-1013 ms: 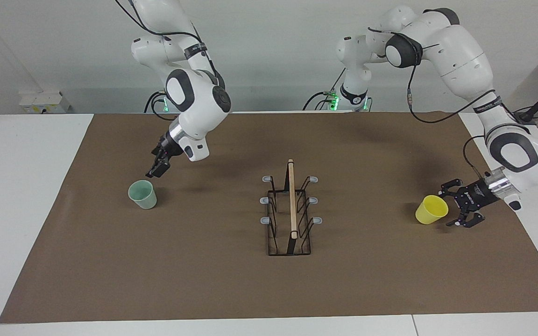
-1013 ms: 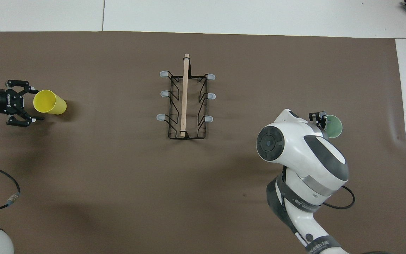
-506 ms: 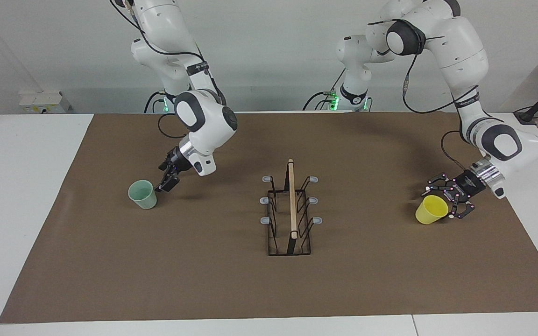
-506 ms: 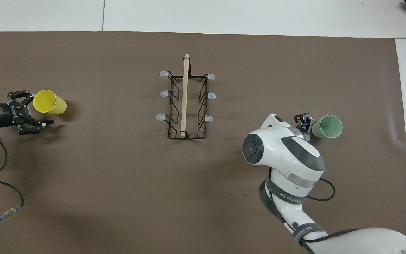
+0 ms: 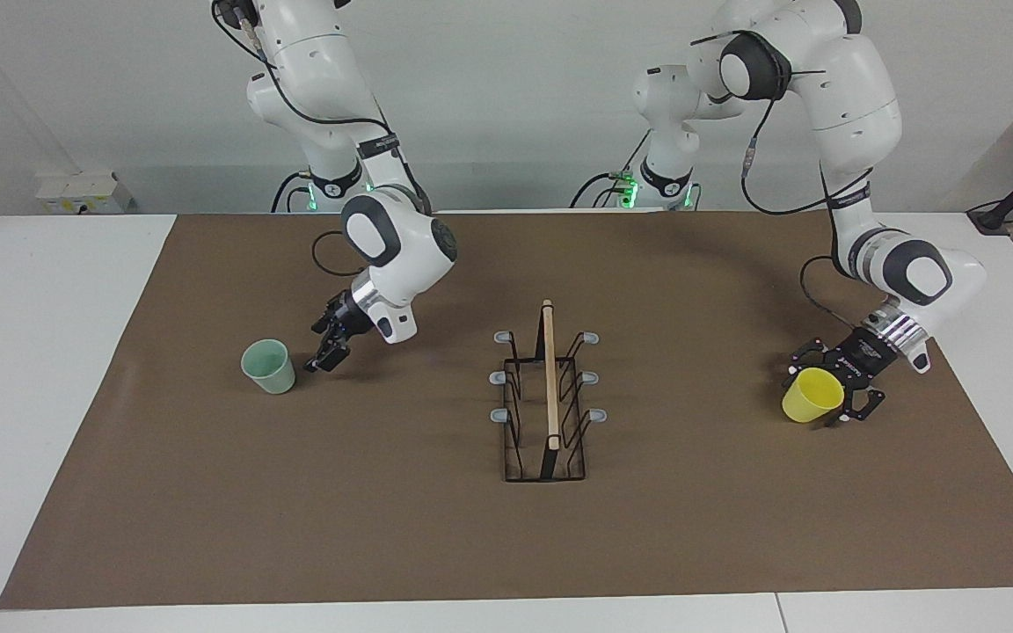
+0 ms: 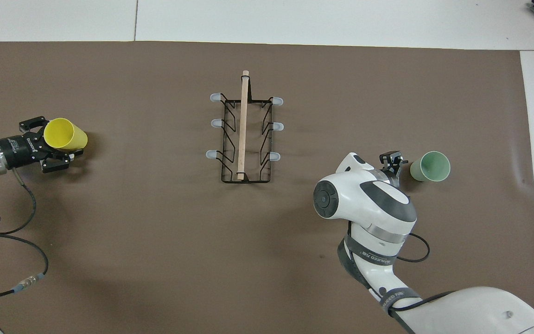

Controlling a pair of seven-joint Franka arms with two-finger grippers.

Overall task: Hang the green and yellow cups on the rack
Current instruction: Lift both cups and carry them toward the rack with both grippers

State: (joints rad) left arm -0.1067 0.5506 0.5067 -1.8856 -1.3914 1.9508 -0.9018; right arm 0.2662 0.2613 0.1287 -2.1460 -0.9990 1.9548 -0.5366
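The pale green cup (image 5: 269, 367) stands upright on the brown mat toward the right arm's end; it also shows in the overhead view (image 6: 430, 166). My right gripper (image 5: 328, 356) is low beside it, on the rack's side, a small gap away (image 6: 392, 160). The yellow cup (image 5: 812, 395) stands toward the left arm's end (image 6: 65, 134). My left gripper (image 5: 827, 391) is open, with one finger on each side of the yellow cup's rim (image 6: 56, 139). The black wire rack (image 5: 546, 396) with its wooden rod stands mid-table and bears no cups (image 6: 244, 134).
The brown mat (image 5: 506, 545) covers most of the white table. Cables trail from the left arm over the mat (image 6: 16, 232). The right arm's wrist (image 6: 364, 199) hangs over the mat between the rack and the green cup.
My left gripper has swung in and now straddles the yellow cup. My right gripper has come down beside the green cup. Neither cup has moved.
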